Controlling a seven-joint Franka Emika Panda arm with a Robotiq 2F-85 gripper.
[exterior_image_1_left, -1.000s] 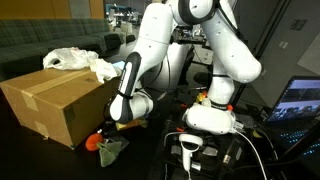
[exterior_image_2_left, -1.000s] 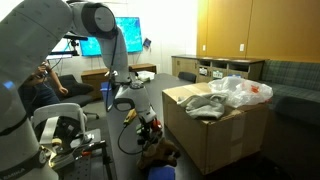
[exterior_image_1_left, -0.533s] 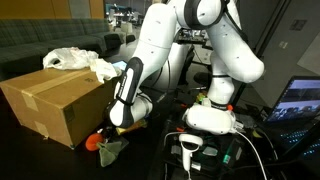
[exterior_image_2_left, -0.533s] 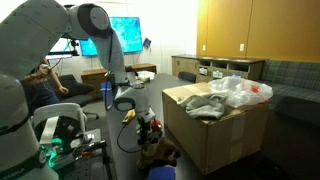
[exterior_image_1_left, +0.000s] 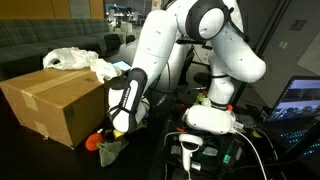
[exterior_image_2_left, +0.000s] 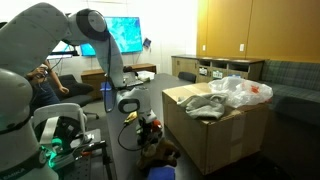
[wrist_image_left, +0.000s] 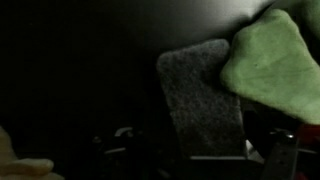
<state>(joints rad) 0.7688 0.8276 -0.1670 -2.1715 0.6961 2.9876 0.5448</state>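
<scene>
- The arm (exterior_image_1_left: 175, 45) is the largest thing here. It is made of smooth, glossy white shells with rounded joints, and it bends down from a bulbous base towards the table's edge.
- A cardboard box (exterior_image_1_left: 55, 102) stands just beside the lowered wrist. It is matte brown and square-cornered, with its flaps closed at the top.
- Crumpled plastic bags (exterior_image_2_left: 242, 90) are heaped on top of the box. They are thin, shiny and whitish, and pale folded fabric lies beside them.
- The tabletop (wrist_image_left: 70, 70) is dark, flat and nearly featureless in the wrist view.
- The gripper (exterior_image_1_left: 118, 129) hangs low by the box's near corner, close above the small things. Its jaws are spread about as wide as they go, and nothing is clamped between them.
- A green cloth (wrist_image_left: 275, 60) lies at the upper right of the wrist view. It is soft, fuzzy and bunched into a rounded lump, and it overlaps one corner of the felt.
- A grey felt piece (wrist_image_left: 205, 100) lies directly below the gripper. It is a flat, coarse-grained strip with rounded corners, set at a slant on the table.
- An orange thing (exterior_image_1_left: 92, 142) sits by the foot of the box, near the gripper. It is small and rounded, and too blurred to make out its material.
</scene>
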